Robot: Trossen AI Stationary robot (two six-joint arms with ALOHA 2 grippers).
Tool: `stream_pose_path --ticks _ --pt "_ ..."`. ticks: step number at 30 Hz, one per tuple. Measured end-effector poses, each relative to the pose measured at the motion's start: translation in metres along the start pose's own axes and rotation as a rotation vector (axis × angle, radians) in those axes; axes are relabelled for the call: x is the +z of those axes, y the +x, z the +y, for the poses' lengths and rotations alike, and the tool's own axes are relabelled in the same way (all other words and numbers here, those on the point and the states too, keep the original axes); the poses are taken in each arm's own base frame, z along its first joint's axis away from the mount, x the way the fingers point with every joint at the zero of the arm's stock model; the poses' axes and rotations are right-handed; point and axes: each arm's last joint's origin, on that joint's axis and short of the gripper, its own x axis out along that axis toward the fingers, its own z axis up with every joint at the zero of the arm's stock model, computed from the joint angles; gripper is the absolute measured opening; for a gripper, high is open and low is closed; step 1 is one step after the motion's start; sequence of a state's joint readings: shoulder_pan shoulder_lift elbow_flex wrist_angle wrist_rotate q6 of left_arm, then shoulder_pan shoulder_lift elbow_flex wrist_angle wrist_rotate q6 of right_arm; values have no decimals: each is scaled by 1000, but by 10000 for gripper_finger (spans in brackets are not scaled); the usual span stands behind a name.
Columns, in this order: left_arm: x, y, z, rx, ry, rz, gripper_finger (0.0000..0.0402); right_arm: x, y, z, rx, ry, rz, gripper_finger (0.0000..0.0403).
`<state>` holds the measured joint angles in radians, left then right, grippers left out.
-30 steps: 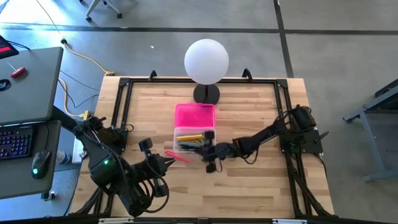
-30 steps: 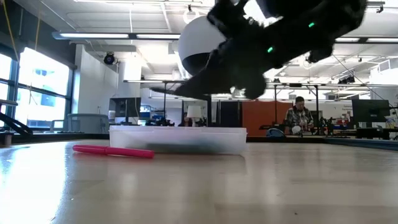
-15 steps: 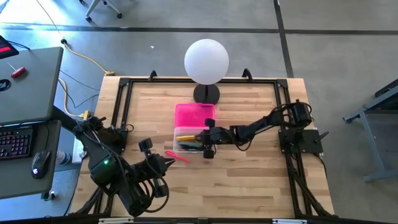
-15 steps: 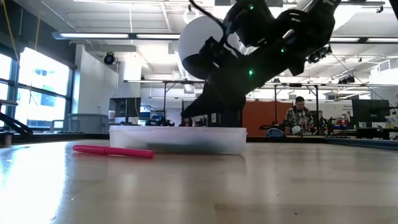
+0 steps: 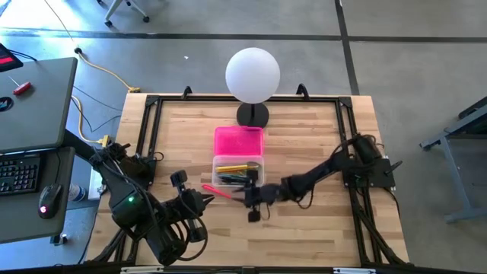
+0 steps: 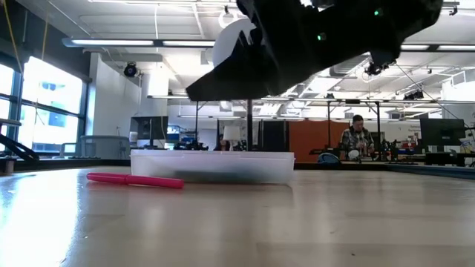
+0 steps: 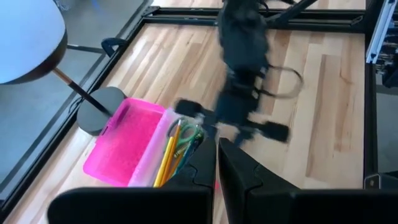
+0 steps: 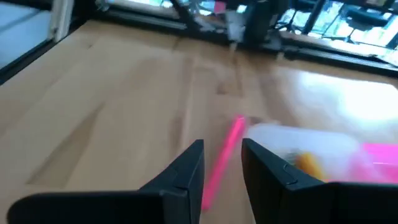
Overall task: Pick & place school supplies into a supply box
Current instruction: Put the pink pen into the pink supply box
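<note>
The clear supply box (image 5: 237,172) holds several pens, yellow and green among them, and shows low in the low view (image 6: 212,166). Its pink lid (image 5: 238,141) lies flat on the far side of it, also in the left wrist view (image 7: 121,142). One pink pen (image 5: 217,191) lies flat on the table near the box's left near corner (image 6: 135,179). My right gripper (image 5: 242,196) hovers open just right of that pen, pointing at it; the pen (image 8: 222,163) shows beyond its fingers (image 8: 222,149). My left gripper (image 5: 202,202) waits shut near the table's near left (image 7: 216,163).
A white globe lamp (image 5: 253,74) on a black base (image 5: 253,116) stands at the table's far middle, behind the lid. A black frame (image 5: 152,122) runs round the table edges. Bare wood lies to the near right (image 5: 319,228). A person (image 6: 358,139) sits far off in the room.
My right gripper swung toward the far edge over the box, then drew back toward the near edge and to the left, ending beside the pink pen. The pen, box and lid stayed where they were.
</note>
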<state>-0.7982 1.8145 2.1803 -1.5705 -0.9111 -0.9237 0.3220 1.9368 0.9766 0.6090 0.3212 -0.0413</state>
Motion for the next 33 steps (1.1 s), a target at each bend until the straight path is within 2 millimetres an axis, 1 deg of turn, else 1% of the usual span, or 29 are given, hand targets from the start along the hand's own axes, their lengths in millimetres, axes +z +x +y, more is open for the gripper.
stream_pose_path --ticks 4,6,8,10,13,17,19,21,24,28,33 --pt "0 0 0 -1 -7 -5 51 -5 16 28 -29 76 42 87" --pt "0 0 -1 -9 -13 5 51 -9 27 40 -98 46 74 87" --pt "0 0 -1 -12 -29 9 51 -11 36 47 -180 18 107 87" --pt "0 0 -1 -14 -34 10 51 -9 45 52 -214 54 127 87" --pt "0 0 -1 -15 -34 11 51 -10 59 53 -223 164 152 87" --pt "0 0 -1 -15 -33 12 51 -21 70 46 -295 217 172 87" --pt "0 0 -1 -15 -31 13 51 -22 73 41 -301 286 169 87" --pt "0 0 -1 -20 -28 22 51 -23 75 35 -311 318 179 87" --pt "-1 0 -1 -26 -21 31 51 -24 76 30 -331 318 188 86" --pt "-1 0 -1 -27 -2 31 51 -23 79 25 -260 360 204 78" --pt "-1 0 -1 -27 0 31 51 -24 79 25 -265 339 208 66"
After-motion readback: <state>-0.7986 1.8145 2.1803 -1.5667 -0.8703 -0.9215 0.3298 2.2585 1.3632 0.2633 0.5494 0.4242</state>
